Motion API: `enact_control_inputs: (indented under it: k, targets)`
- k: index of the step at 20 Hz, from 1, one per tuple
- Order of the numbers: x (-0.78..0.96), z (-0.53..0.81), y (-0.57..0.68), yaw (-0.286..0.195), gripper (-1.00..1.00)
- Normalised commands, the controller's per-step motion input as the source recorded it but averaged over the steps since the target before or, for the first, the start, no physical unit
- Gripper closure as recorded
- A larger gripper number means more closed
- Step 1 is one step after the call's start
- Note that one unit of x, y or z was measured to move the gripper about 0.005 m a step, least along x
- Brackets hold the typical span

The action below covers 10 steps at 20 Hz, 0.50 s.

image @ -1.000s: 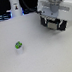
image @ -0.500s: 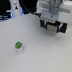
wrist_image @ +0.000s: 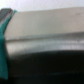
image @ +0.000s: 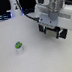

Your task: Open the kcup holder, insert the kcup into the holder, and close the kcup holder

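Exterior view: kcup (image: 18, 45) on table, well apart from jaws; jaw state unclear.

Kcup (image: 18, 45) alone on white table (image: 37, 61); gripper (image: 53, 33) well apart.

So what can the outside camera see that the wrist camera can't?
Only the exterior view shows the kcup, green-topped, alone on the white table, and the white gripper off toward the exterior view's right. Only the wrist view shows a blurry close-up of a pale bar over a dark surface with a green edge; what it is, I cannot tell. Nothing clearly appears in both.
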Motion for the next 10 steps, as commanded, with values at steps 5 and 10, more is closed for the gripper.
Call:
enact_control_inputs:
  k: [5, 10]
  targets:
    - [0.24, 0.4, -0.08, -0.128, -1.0]
    - [0.17, 0.46, -0.29, -0.206, -1.0]
